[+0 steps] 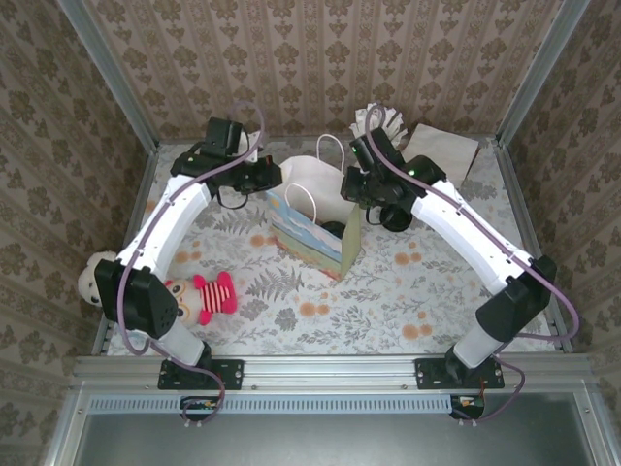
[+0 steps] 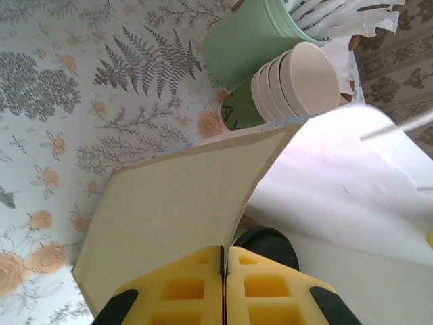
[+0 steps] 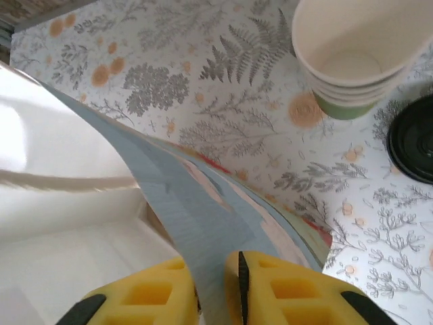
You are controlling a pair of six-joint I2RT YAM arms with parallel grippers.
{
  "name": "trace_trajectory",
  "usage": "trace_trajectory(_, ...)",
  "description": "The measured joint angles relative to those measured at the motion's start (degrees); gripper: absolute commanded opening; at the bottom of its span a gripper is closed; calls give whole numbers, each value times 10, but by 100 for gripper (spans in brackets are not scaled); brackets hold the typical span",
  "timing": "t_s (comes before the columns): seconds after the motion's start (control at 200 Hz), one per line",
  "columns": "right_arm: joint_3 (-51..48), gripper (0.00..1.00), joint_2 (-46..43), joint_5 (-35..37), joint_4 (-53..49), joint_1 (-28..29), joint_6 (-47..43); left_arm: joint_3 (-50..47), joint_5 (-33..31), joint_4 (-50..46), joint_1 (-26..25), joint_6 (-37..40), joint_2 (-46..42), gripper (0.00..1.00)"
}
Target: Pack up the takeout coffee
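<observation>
The takeout coffee (image 2: 267, 247) sits low inside the gift bag (image 1: 303, 238). From the left wrist camera it shows as a round, glossy black lid with a sliver of green beside it, half hidden behind a stiff cream paper panel. From above it is a dark patch (image 1: 333, 230) in the bag's open mouth.

The bag is smooth paper, white inside, with a pale blue printed face and thin looped handles. The left arm has hold of it. The left gripper (image 2: 224, 254) has its yellow foam pads pressed together on the edge of the cream panel (image 2: 183, 203). The right gripper (image 3: 213, 264) is closing on the opposite, blue-grey wall, which curves up between its pads.

Just outside the bag on the right side lies a black disc (image 3: 413, 139) with concentric rings; whether a cup stands under it I cannot tell. Near it is a stack of cups (image 3: 352, 61), green outside, matte cream inside. Beside that stack stands a green cup of sticks (image 2: 247, 40) in white paper.

The tablecloth (image 1: 388, 301) is printed with grey ferns and orange blossoms. A plush toy (image 1: 199, 296) lies by the left arm.
</observation>
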Motion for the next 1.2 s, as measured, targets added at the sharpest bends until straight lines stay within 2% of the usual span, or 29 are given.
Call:
trace_trajectory(0.145, 63, 3, 59, -41, -10, -45, -91, -23, 2, 19, -5, -17, -20, 19)
trace_trajectory(0.305, 147, 2, 144, -118, -21, -86, -173, -42, 20, 45, -5, -40, -29, 26)
trace_trajectory(0.385, 194, 2, 184, -158, -31, -88, -229, -42, 33, 53, -4, -41, -29, 35)
trace_trajectory(0.465, 253, 2, 224, -174, -55, -85, -275, -42, 47, 57, 0, -40, -30, 56)
trace_trajectory(0.545, 311, 4, 259, -174, -80, -84, -308, -42, 53, 57, 11, -28, -32, 69)
trace_trajectory(0.615, 343, 5, 275, -172, -90, -83, -326, -46, 48, 58, 31, -20, -42, 72)
trace_trajectory(0.73, 359, 11, 275, -173, -98, -83, -345, -62, 37, 62, 61, -12, -67, 70)
trace_trajectory(0.78, 361, 18, 275, -179, -98, -83, -353, -61, 37, 64, 65, -8, -70, 66)
trace_trajectory(0.835, 361, 34, 275, -192, -99, -83, -366, -61, 41, 67, 64, -3, -68, 63)
trace_trajectory(0.935, 365, 75, 275, -198, -100, -83, -376, -54, 56, 67, 63, 0, -46, 62)
trace_trajectory(0.97, 365, 96, 273, -193, -98, -84, -374, -52, 59, 67, 64, 0, -37, 63)
trace_trajectory(0.98, 365, 99, 273, -189, -98, -84, -374, -51, 61, 67, 63, 0, -35, 63)
trace_trajectory(1.065, 344, 100, 253, -158, -76, -87, -358, -50, 66, 67, 64, 0, -19, 64)
trace_trajectory(1.2, 220, 100, 159, -104, -9, -115, -318, -50, 90, 76, 56, -17, -12, 65)
